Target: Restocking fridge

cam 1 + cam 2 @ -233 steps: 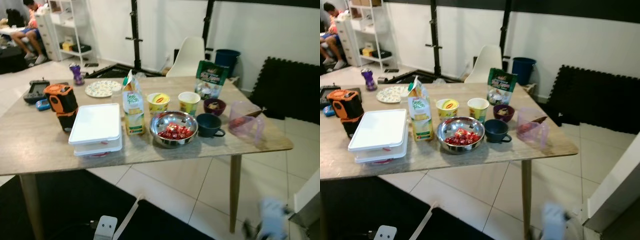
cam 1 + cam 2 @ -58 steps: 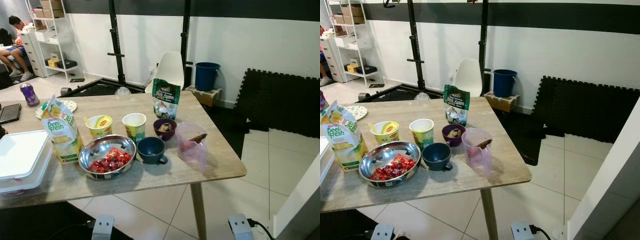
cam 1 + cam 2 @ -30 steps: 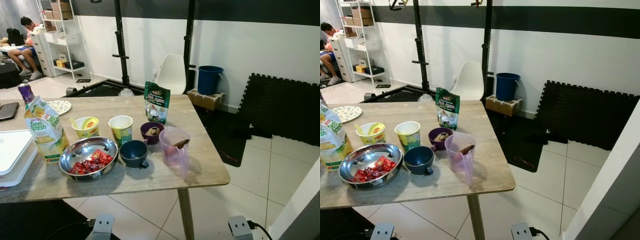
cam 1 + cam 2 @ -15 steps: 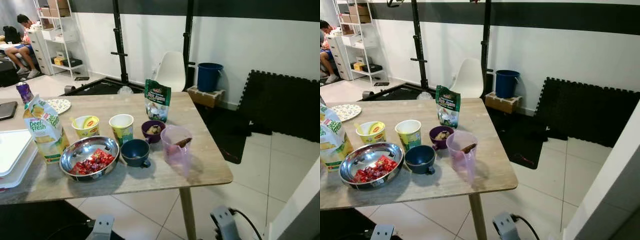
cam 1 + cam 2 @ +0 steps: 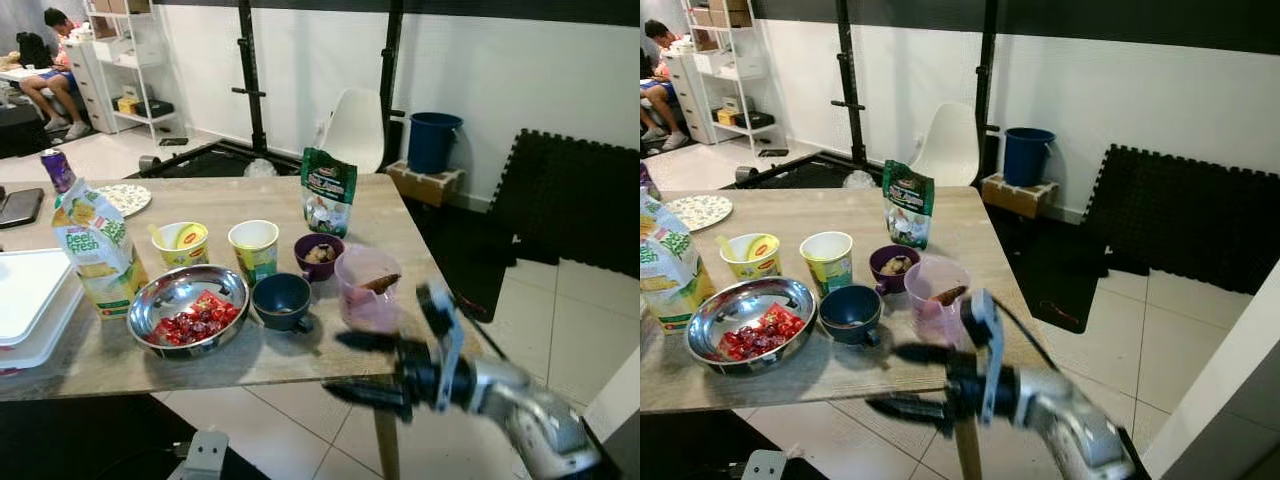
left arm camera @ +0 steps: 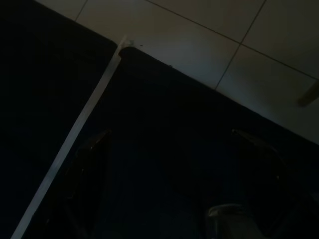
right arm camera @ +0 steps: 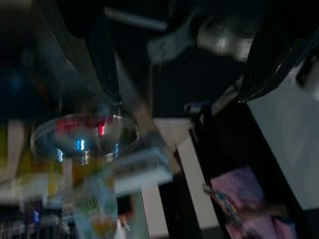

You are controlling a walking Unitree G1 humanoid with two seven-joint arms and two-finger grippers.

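On the wooden table (image 5: 400, 215) stand a juice carton (image 5: 95, 260), a steel bowl of red pieces (image 5: 188, 310), two yellow cups (image 5: 180, 245), a purple bowl (image 5: 318, 255), a dark blue mug (image 5: 282, 300), a pink pitcher (image 5: 367, 290) and a green bag (image 5: 327, 192). My right gripper (image 5: 332, 364) hovers open at the table's near edge, just in front of the pitcher and mug, holding nothing. The blurred right wrist view shows the steel bowl (image 7: 84, 137) and juice carton. My left gripper (image 6: 174, 144) hangs over a dark mat, its fingers apart.
A white lidded container (image 5: 25, 300), a plate (image 5: 125, 198), a purple can (image 5: 58, 170) and a phone (image 5: 20, 205) occupy the table's left. A white chair (image 5: 355, 130), a blue bin (image 5: 435, 140) and black foam mats (image 5: 570, 200) stand behind. A person (image 5: 55, 60) sits far left.
My right arm has risen into view, open, in front of the table's near edge. The camera shifted slightly; the items on the table stay put.
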